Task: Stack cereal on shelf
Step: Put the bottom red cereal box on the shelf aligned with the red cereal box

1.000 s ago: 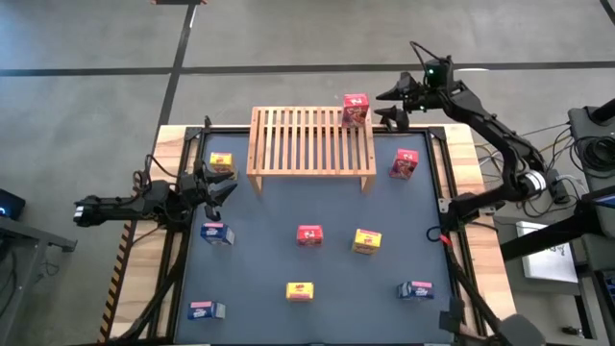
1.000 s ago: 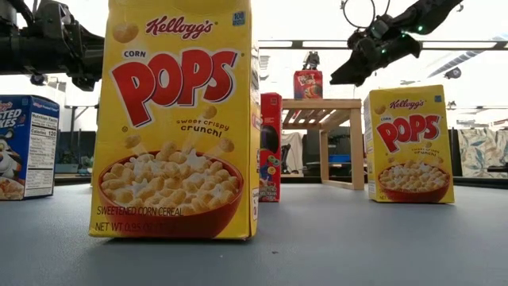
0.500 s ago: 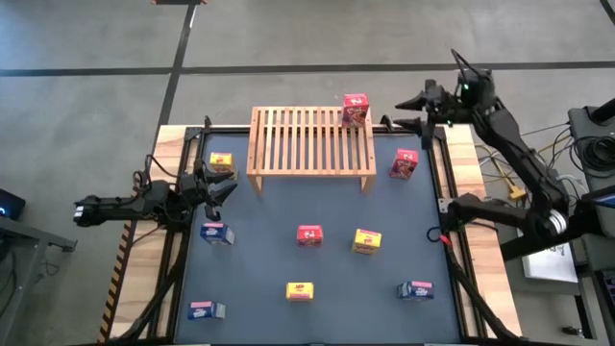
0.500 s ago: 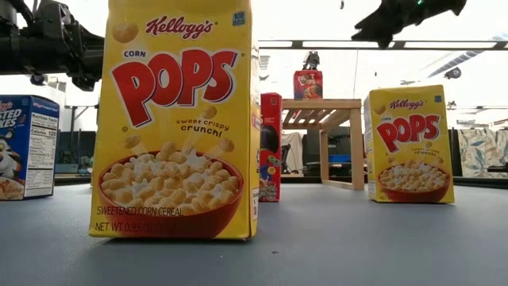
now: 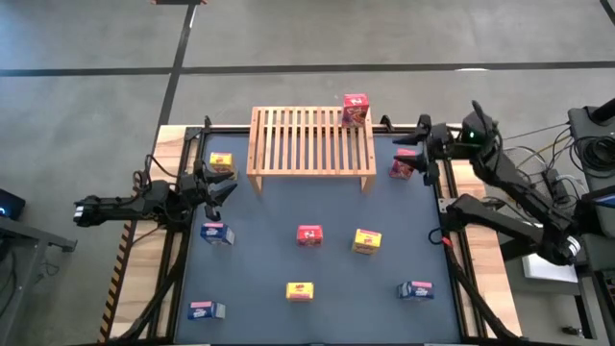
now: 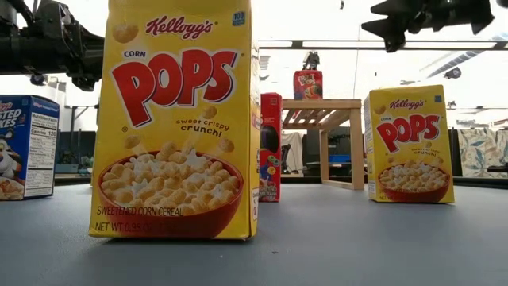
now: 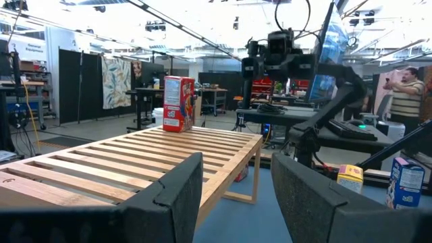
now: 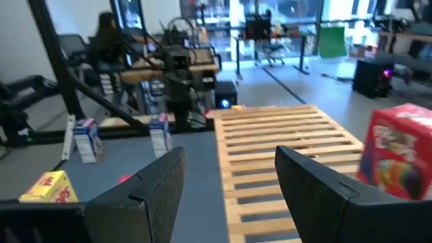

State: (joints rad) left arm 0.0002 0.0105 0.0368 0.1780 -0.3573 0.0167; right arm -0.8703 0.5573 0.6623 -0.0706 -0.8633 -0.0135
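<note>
The wooden slatted shelf point(image 5: 310, 144) stands on its short legs at the table's far middle. One red cereal box point(image 5: 355, 109) stands upright on its far right corner. Several more cereal boxes, red, yellow and blue, stand scattered on the dark mat, one of them a red box point(image 5: 404, 165) right of the shelf. My right gripper point(image 5: 415, 140) hovers open above that red box, pointing level toward the shelf point(image 8: 283, 145), with nothing between its fingers. My left gripper point(image 5: 216, 183) waits open at the table's left, facing the shelf point(image 7: 135, 158).
On the mat stand a yellow box point(image 5: 220, 162), two blue boxes point(image 5: 215, 233) point(image 5: 205, 310), a red box point(image 5: 309, 234), two yellow boxes point(image 5: 366, 241) point(image 5: 300, 290) and a blue box point(image 5: 416, 289). A person point(image 7: 405, 94) stands in the room beyond.
My right gripper has drawn back from beside the red box on the shelf, toward the table's right and near edges, and turned. It now hangs over the red box on the mat. The box on the shelf has stayed upright in place.
</note>
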